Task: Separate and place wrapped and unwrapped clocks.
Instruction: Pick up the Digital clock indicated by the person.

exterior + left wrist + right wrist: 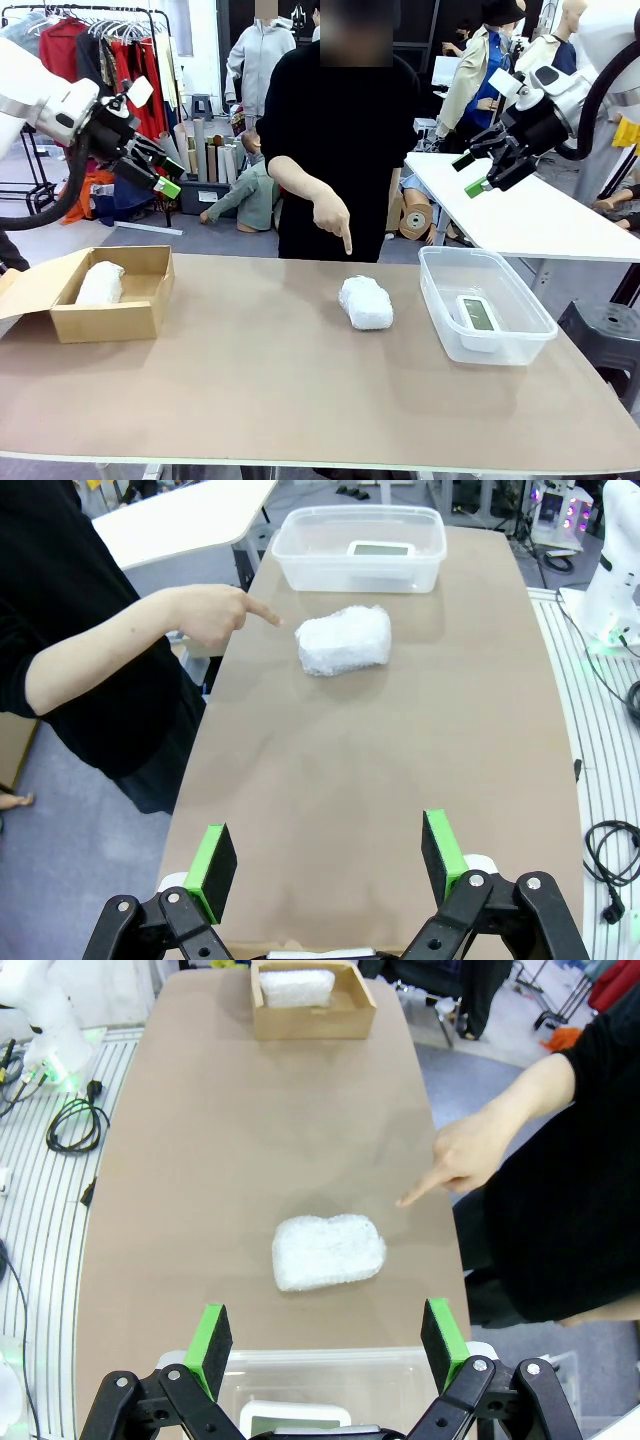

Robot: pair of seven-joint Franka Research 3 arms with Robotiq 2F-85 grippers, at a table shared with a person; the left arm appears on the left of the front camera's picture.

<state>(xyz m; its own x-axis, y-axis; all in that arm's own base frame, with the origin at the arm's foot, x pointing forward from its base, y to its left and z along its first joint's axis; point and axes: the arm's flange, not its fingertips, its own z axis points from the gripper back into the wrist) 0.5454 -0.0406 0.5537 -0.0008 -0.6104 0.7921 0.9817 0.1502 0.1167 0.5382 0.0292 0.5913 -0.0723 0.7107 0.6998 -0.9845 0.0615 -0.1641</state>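
Nearest you, the table (300, 400) is bare along its whole near side, so that is your open room. Come in from there, not from the far edge where the person stands.

The person's hand (330, 213) points down at the wrapped clock (365, 303) in the middle of the table, its fingertip close by on the far side. A straight drop from above could strike that finger, so wait for it to clear.

The cardboard box (150, 300) sits far left, its open flap at the table's left edge. A second wrapped clock (100, 283) lies inside, with spare room beside it.

The clear tub (500, 345) stands near the right edge, and a nudge from a passing arm could push it off. The bare clock (477, 312) lies inside it.

The crinkly wrap is likely slippery. A shallow pinch may catch only the wrap and drop the bundle.

Your left gripper (170, 175) and right gripper (470, 173) hang high above the table ends, jaws wide, holding nothing.
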